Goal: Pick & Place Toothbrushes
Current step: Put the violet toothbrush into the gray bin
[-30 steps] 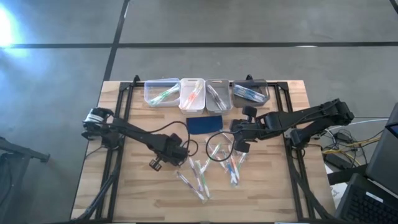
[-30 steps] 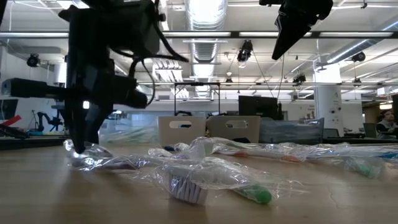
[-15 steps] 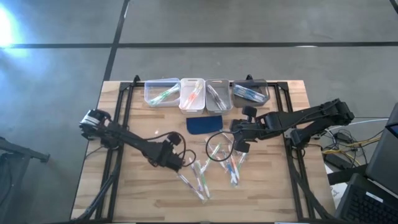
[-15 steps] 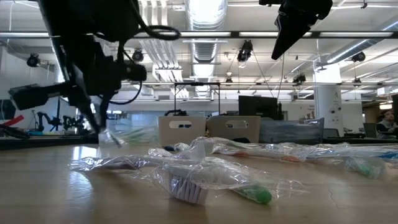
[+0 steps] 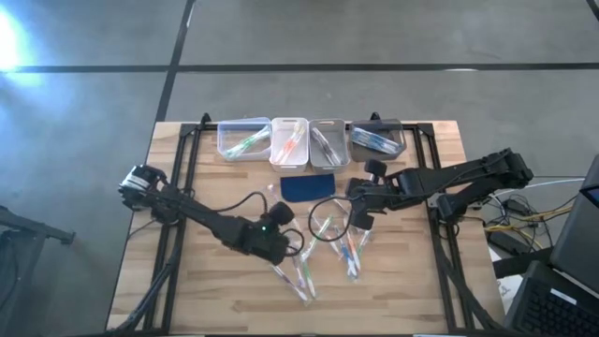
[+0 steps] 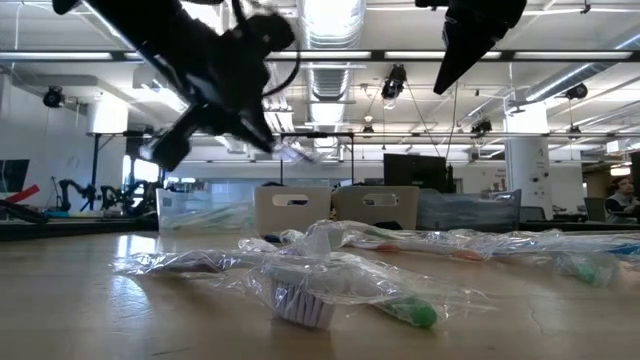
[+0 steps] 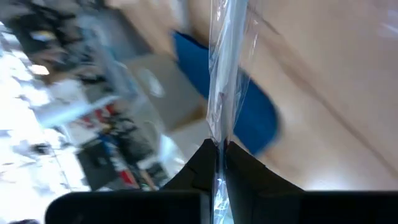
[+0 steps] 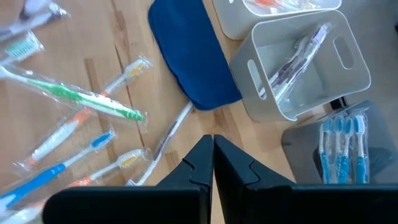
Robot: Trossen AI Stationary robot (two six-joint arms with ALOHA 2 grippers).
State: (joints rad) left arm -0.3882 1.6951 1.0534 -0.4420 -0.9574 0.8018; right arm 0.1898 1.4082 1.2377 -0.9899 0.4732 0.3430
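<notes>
My left gripper [image 5: 275, 209] [image 6: 272, 145] is up over the table's middle, shut on one toothbrush [image 7: 225, 74] [image 6: 296, 154] in a clear wrapper, near the dark blue pad [image 5: 309, 185]. Other wrapped toothbrushes [image 5: 328, 245] [image 6: 340, 285] [image 8: 81, 99] lie flat on the wood near the front. My right gripper [image 5: 360, 222] [image 8: 212, 142] hangs shut and empty above their right part. Four small bins [image 5: 309, 140] stand in a row at the far edge with toothbrushes inside. My left gripper pinches one end of the wrapped toothbrush [image 7: 219, 142] between its two fingers. The fingers slant down toward the table's far side, and the toothbrush sticks out ahead, roughly in line with them. It is lifted clear of the table. Whether the fingers have only wrapper or also the brush, I cannot tell.
The bins hold green [image 5: 243, 142], orange [image 5: 290, 140], greyish [image 8: 298, 59] and blue [image 8: 342, 149] brushes. The blue pad lies flat just in front of the bins. Bare wood shows at the table's left and front edges.
My left gripper has risen from the table's surface with the wrapped toothbrush. It has swung from pointing down to pointing toward the far edge and has moved toward the blue pad. The toothbrush is now lifted clear of the pile.
</notes>
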